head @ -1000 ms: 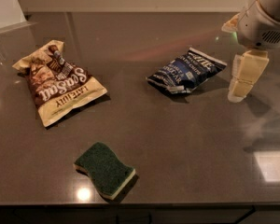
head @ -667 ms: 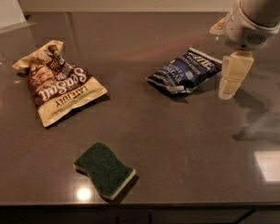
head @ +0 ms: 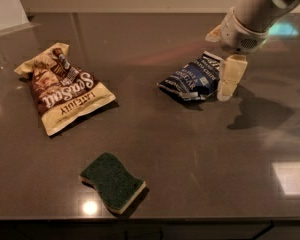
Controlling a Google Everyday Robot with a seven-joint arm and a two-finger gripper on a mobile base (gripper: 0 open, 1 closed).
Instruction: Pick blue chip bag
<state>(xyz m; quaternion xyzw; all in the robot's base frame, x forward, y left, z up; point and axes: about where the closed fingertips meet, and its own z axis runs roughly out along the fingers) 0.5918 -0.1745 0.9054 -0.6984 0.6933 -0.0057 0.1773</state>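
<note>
The blue chip bag (head: 192,77) lies flat on the dark table (head: 190,149), right of centre, a crinkly navy bag with white lettering. My gripper (head: 218,66) comes in from the upper right on a white arm and hangs over the bag's right end. It is open and empty. One cream finger (head: 229,78) reaches down just right of the bag, its tip still well above the table. The other finger (head: 213,34) shows behind the bag's far right corner.
A larger tan-and-brown snack bag (head: 62,87) lies at the left. A green sponge (head: 112,182) lies near the table's front edge. The arm's shadow falls on the table to the right of the blue bag.
My gripper has moved left toward the blue chip bag, and its lower finger now stands right beside the bag's right end. The bags and sponge have not moved.
</note>
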